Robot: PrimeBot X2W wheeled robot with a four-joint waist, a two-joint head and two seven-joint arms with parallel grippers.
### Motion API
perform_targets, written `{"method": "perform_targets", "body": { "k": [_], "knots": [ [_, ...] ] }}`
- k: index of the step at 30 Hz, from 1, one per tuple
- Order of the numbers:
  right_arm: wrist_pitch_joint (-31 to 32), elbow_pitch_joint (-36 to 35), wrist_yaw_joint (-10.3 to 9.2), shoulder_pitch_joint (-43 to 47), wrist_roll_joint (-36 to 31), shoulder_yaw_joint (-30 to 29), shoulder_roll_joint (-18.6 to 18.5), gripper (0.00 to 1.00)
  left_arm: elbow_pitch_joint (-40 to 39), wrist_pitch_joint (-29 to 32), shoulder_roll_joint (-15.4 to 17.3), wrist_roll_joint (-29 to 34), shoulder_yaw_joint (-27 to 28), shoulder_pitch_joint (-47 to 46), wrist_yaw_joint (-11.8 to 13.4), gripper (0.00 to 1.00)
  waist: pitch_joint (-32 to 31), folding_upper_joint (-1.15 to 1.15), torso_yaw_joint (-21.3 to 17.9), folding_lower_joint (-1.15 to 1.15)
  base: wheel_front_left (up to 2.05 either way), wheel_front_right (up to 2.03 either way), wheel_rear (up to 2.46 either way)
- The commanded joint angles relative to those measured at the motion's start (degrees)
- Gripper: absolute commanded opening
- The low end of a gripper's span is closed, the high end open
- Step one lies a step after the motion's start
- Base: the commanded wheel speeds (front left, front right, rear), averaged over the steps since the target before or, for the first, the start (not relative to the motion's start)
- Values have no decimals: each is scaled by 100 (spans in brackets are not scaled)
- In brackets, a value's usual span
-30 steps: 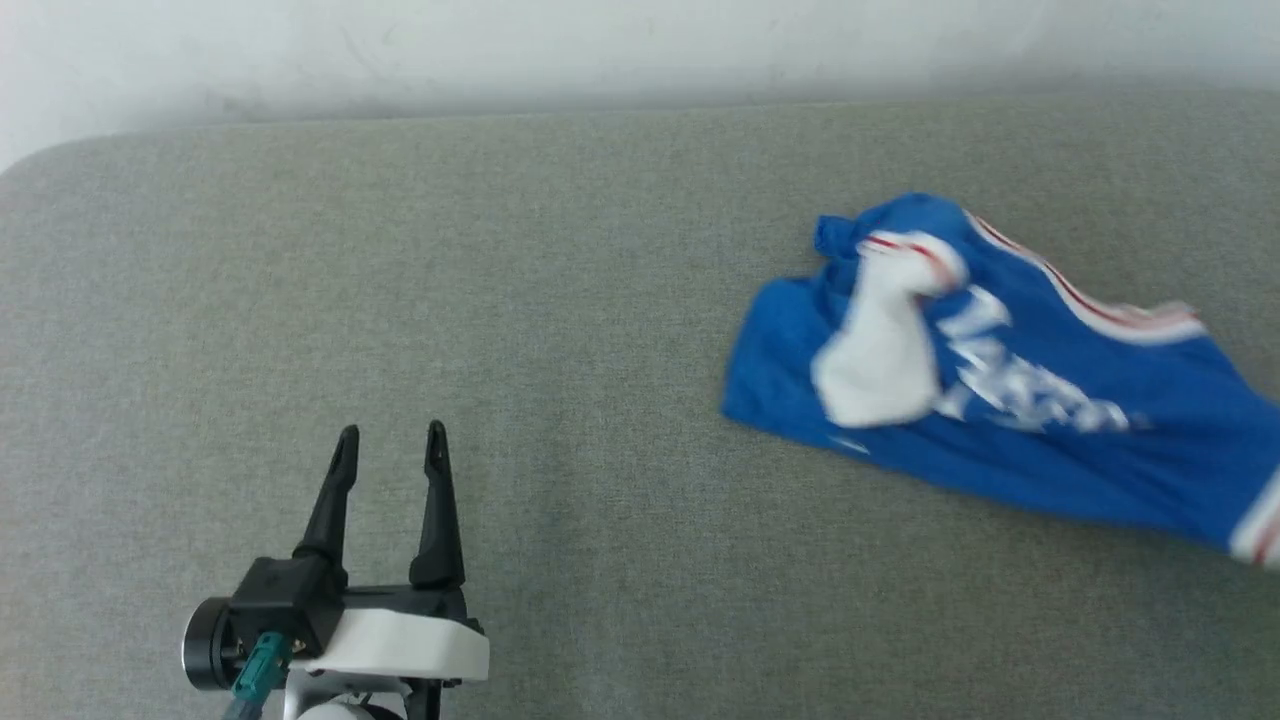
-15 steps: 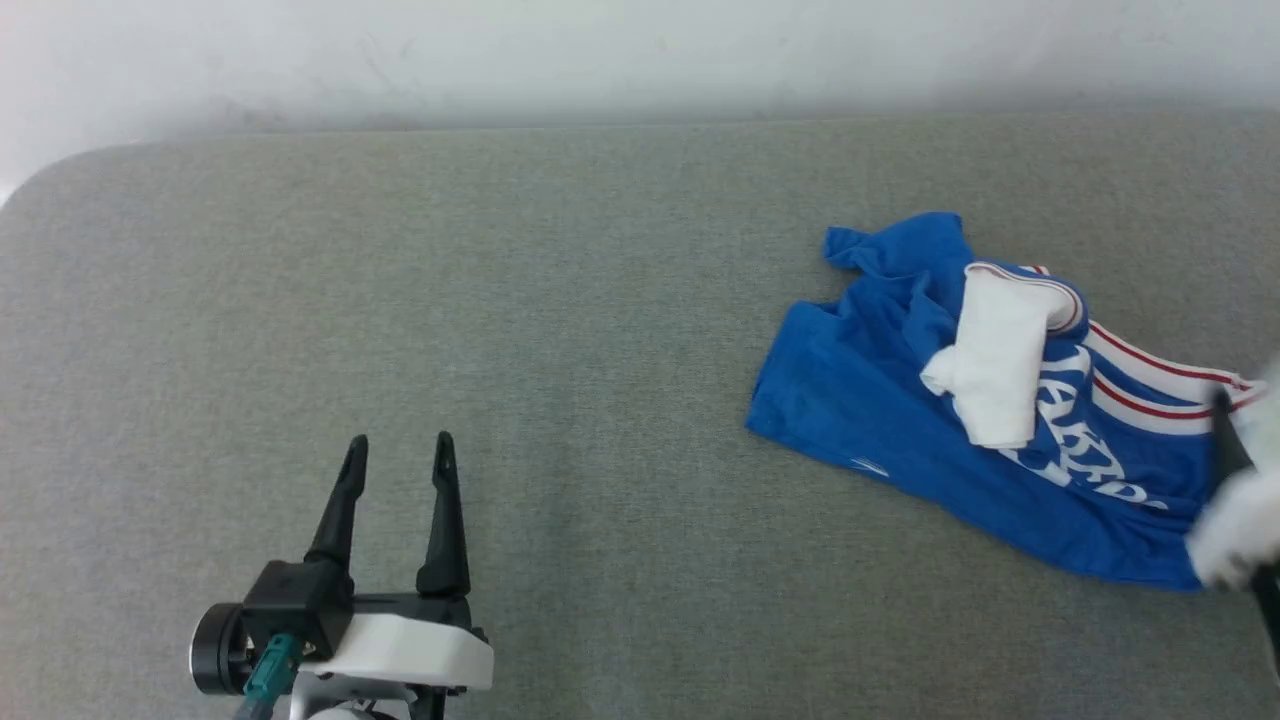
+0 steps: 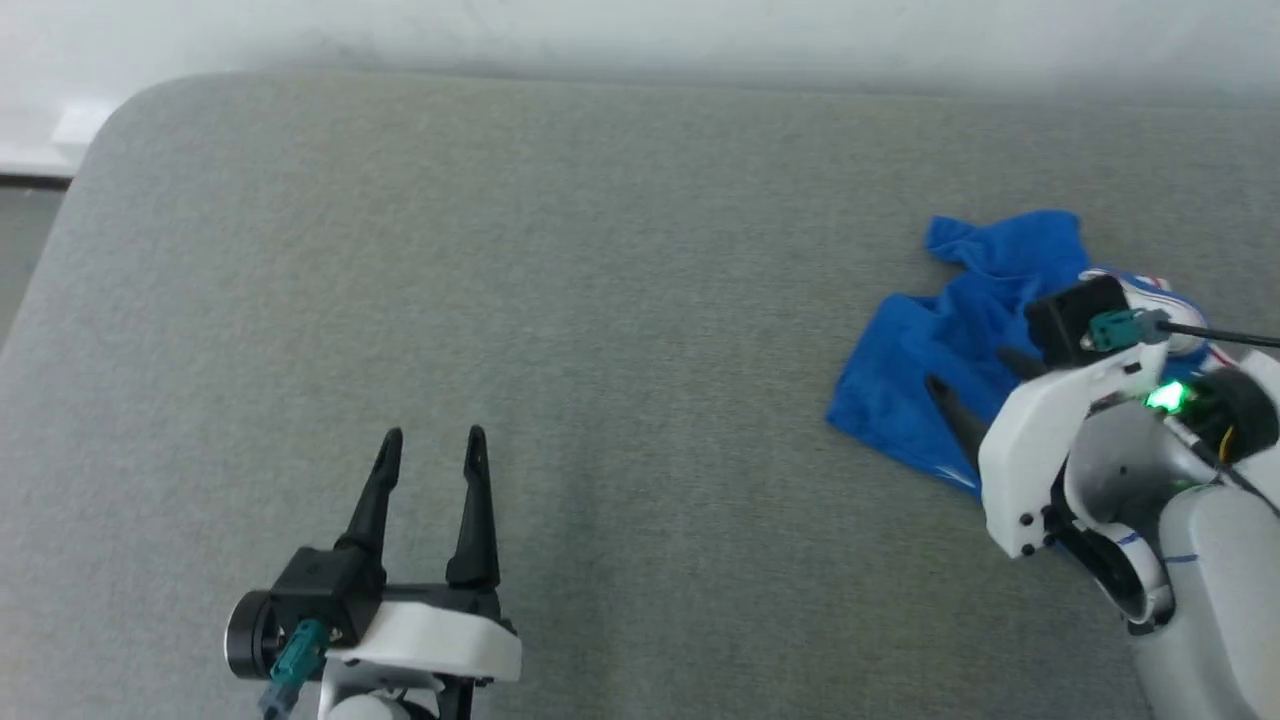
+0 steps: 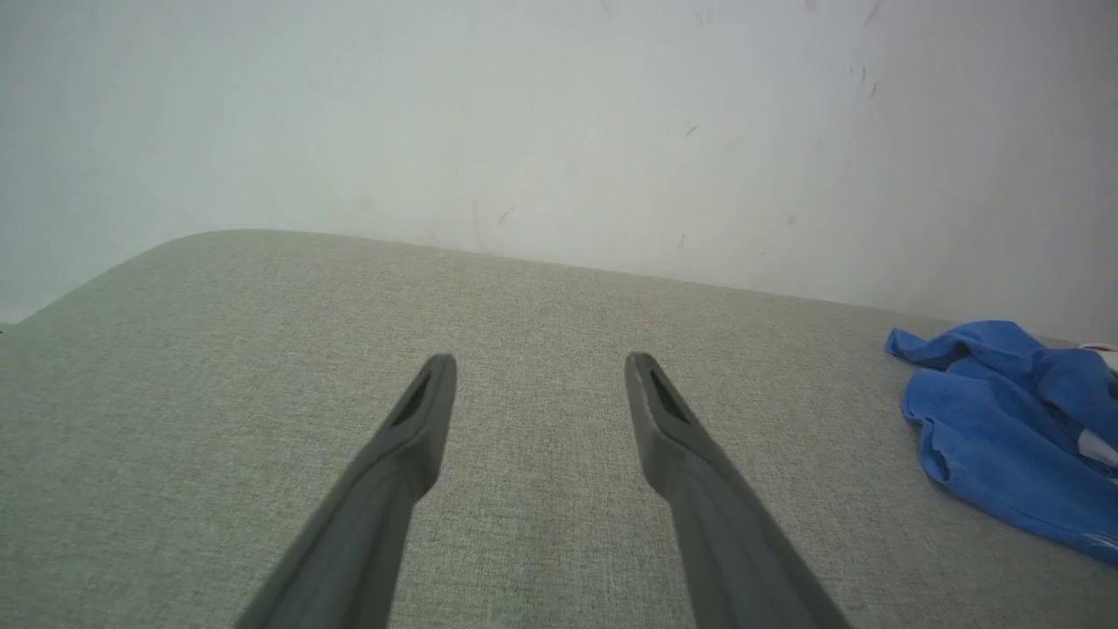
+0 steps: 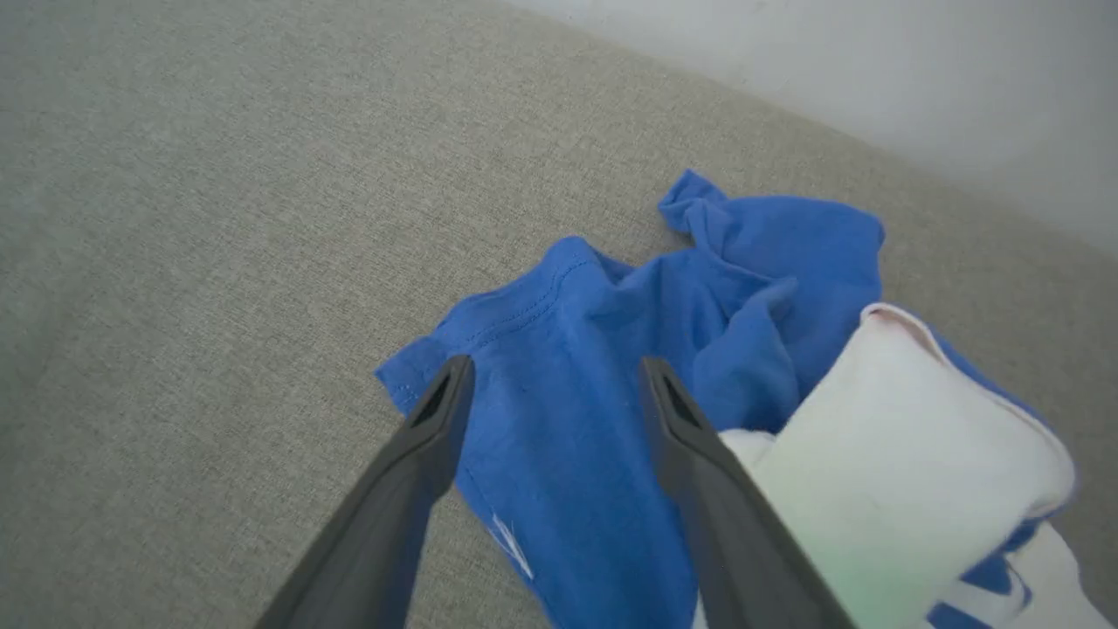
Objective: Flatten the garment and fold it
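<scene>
The garment (image 3: 905,345), a royal-blue shirt, lies crumpled at the right side of the grey cushion. A white sleeve (image 5: 900,454) is folded over its blue body, and the print is mostly hidden. My right gripper (image 3: 965,367) is open and hovers well above the garment's near-left part. In the right wrist view the right gripper (image 5: 556,371) has its fingers either side of the blue hem corner (image 5: 419,376), with nothing gripped. My left gripper (image 3: 432,440) stands open over bare cushion at the lower left, well away from the garment (image 4: 1004,419).
The grey fabric cushion (image 3: 600,300) runs across the whole view, with a rounded far-left corner (image 3: 120,110) and a drop beyond it. A pale wall (image 4: 559,131) rises right behind the back edge. My right arm's white housing (image 3: 1040,450) covers the garment's right part.
The head camera has shifted. My right arm has come into view from the right and now sits over the garment, which has bunched up from a wider spread. The left gripper keeps its pose.
</scene>
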Motion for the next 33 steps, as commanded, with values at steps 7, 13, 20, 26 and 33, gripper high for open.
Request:
{"method": "perform_targets", "body": {
  "k": [7,13,20,26,33],
  "knots": [
    [253,1084,-6,-209,-171,210,-65,100,54,-26,-89,-39,-80,-276,-110,100,396,-1,602,-1,0,0,0],
    [252,1624,-6,-275,-236,306,-17,0,118,-26,-123,-26,-87,-297,-109,100,338,-1,643,-1,0,0,0],
    [-301,1457,-6,-553,-84,233,150,0,169,-27,-125,51,0,-202,-153,100,-47,-1,450,-1,0,0,0],
    [-347,837,-6,-453,532,809,496,0,165,-27,-68,90,94,-59,-175,100,-352,-1,282,-1,0,0,0],
    [599,-159,-6,622,1852,2199,350,0,87,-27,-33,82,157,65,-175,100,-380,-1,252,-1,0,0,0]
  ]
}}
